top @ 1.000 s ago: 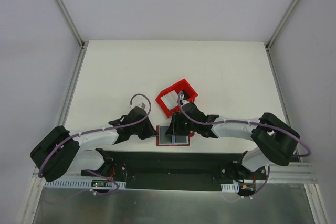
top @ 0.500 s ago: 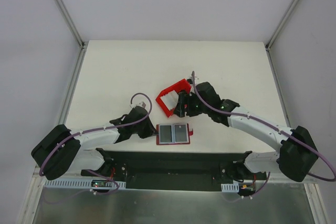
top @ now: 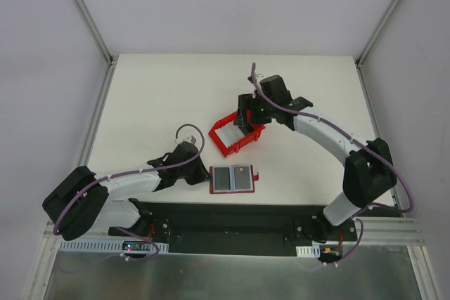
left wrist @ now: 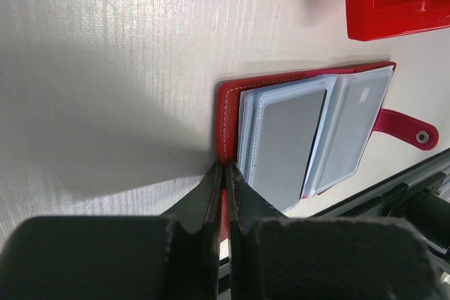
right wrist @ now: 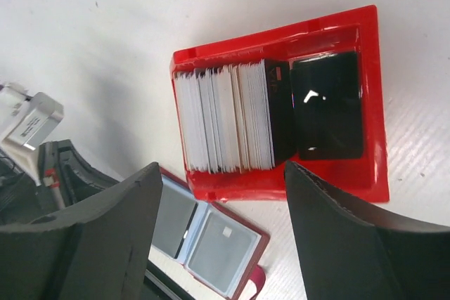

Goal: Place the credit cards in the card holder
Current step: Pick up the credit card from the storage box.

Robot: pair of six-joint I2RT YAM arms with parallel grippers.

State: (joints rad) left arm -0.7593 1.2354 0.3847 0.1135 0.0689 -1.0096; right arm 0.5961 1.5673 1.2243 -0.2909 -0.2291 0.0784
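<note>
Released right hand (right wrist: 221, 173) hovers over thin, stiff, slick credit cards (right wrist: 225, 117), best pinched edgewise; left hand (left wrist: 225, 173) clamps card holder (left wrist: 226, 114).

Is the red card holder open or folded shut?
Open. The card holder lies spread flat, both pale inner pockets facing up side by side, its closing tab sticking out unfastened.

Off-white counter (top: 176, 89), matte and faintly textured, evenly lit with soft shadows. Plain white panel walls (top: 232, 5) enclose three sides, joined by aluminium corner rails (top: 84, 12). Black mounting plate (top: 232, 224) and grey metal sheet (top: 211, 279) along near edge.
</note>
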